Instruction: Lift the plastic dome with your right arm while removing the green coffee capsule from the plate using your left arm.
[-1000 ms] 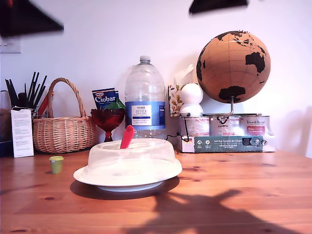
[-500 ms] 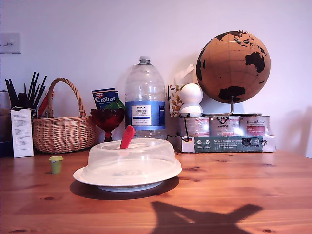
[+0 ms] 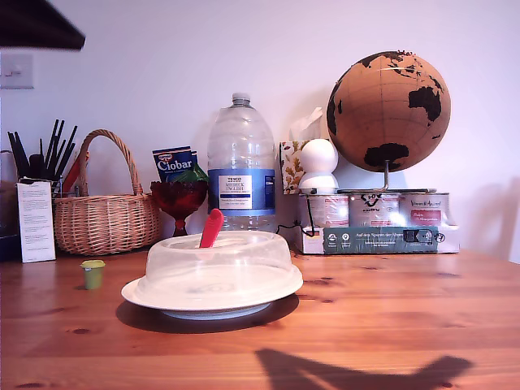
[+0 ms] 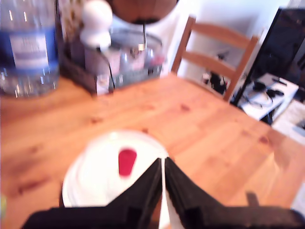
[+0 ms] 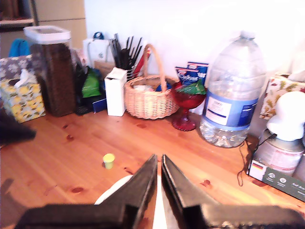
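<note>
With the capsule already off the plate, the cover sits down and both arms hang high.
The green coffee capsule stands on the table, well apart from the plate, toward the exterior view's left. The plastic dome rests on that plate. My first gripper and my second gripper are pinched nearly together, empty; little looks left.

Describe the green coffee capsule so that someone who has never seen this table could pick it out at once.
Start at the wicker basket at the back of the wooden table, on the exterior view's left. In front of it, standing alone on the bare wood and apart from the white plate under its plastic dome, is the green coffee capsule. It is the smallest thing there: an olive-green pod with a lighter yellow-green top.
</note>
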`<state>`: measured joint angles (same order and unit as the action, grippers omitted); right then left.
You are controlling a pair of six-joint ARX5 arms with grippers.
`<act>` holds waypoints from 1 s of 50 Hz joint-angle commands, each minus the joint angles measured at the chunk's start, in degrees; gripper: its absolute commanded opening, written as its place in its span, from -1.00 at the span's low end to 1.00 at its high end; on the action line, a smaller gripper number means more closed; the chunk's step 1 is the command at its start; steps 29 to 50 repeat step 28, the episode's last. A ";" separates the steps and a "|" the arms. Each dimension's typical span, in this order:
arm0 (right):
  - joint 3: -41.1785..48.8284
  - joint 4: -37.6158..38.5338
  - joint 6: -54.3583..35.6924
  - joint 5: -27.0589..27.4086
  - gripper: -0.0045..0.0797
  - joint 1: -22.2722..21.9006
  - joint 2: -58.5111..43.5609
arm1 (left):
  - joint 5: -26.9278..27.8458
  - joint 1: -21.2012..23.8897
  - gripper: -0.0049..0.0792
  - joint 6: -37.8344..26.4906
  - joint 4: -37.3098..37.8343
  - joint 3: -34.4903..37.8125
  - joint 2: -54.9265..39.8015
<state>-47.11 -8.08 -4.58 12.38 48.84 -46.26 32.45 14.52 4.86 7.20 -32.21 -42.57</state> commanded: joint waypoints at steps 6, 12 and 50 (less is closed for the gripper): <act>0.98 0.94 0.11 0.00 -0.92 0.17 -0.33 | 0.04 0.13 -0.94 0.26 2.54 0.98 -0.11; 0.98 0.94 0.11 0.00 -0.92 0.17 -0.33 | 0.04 0.13 -0.94 0.26 4.37 0.98 -0.11; 0.98 0.94 0.09 0.00 -0.92 0.17 -0.33 | 0.04 0.13 -0.94 0.26 7.91 0.98 -0.11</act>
